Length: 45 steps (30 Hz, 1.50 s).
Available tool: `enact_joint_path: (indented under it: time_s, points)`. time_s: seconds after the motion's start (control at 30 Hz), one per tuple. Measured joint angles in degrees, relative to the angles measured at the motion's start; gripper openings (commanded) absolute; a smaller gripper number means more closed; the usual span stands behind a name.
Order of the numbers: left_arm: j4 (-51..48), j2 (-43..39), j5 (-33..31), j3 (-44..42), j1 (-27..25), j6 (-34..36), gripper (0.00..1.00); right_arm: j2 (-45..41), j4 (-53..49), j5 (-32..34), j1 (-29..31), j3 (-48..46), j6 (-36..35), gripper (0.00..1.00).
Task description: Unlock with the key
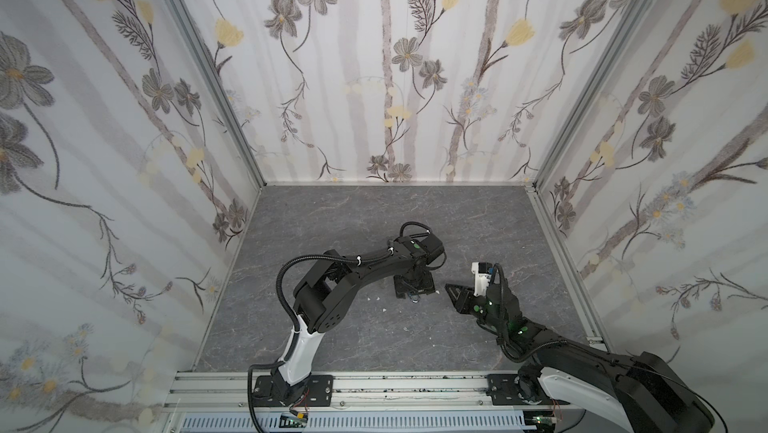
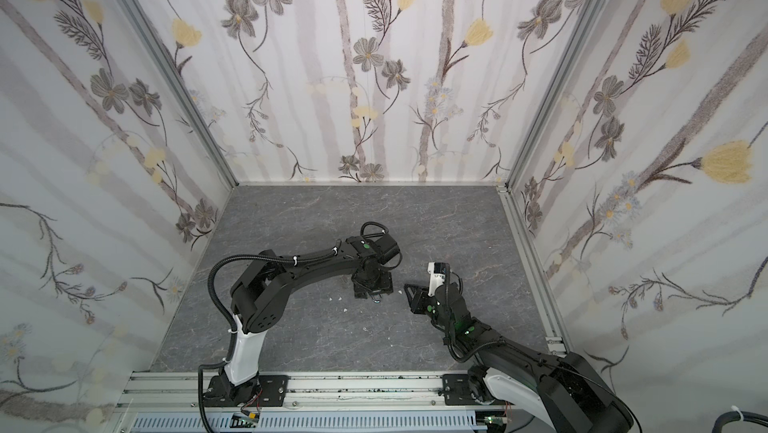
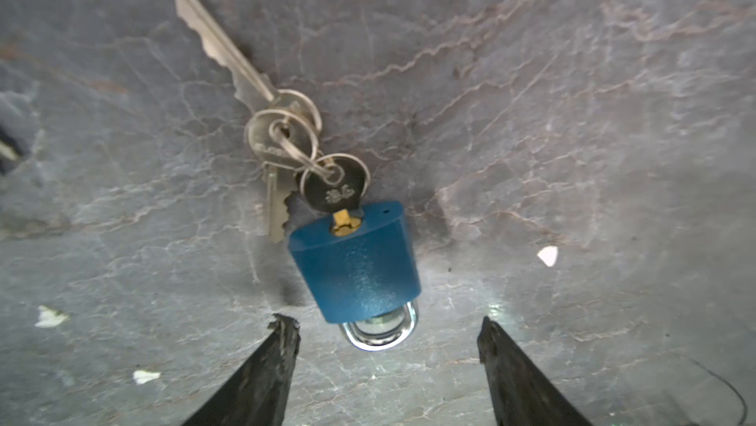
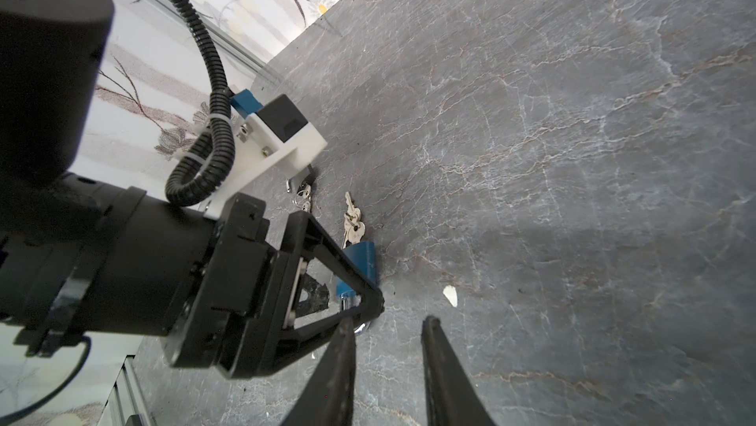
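Left pincer (image 3: 385, 322) released near blue padlock (image 3: 356, 264), right pincer (image 4: 388, 319) parted, empty, key (image 3: 333, 190) stamp unreadable

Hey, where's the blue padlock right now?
In the left wrist view the blue padlock lies on the grey table just beyond the open left gripper, a key in its keyhole.

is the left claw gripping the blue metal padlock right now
No, the left claw is open, its fingers apart on either side of the blue metal padlock and not touching it.
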Motion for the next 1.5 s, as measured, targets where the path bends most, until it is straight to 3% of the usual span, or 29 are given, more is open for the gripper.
enact_joint_path:
  time_s: [0.13,0.57,1.1,1.5]
  points:
    - [-2.8,0.0,-2.8,-0.3,0.0,1.8,0.64,-0.4,0.1,0.0,-0.2,-0.3,0.0,0.3]
    - [-7.2,-6.5,-8.1,-5.9,0.2,4.9,0.64,1.3,1.2,-0.5,-0.4,0.0,0.0,0.26]
    - [-3.4,-24.4,-11.5,-21.8,0.3,-2.1,0.66,33.1,0.7,-7.7,2.5,19.3,-2.5,0.21]
    - [-0.6,-29.1,-12.5,-27.5,3.1,-4.0,0.67,40.4,4.6,-13.3,7.0,21.5,-0.6,0.22]
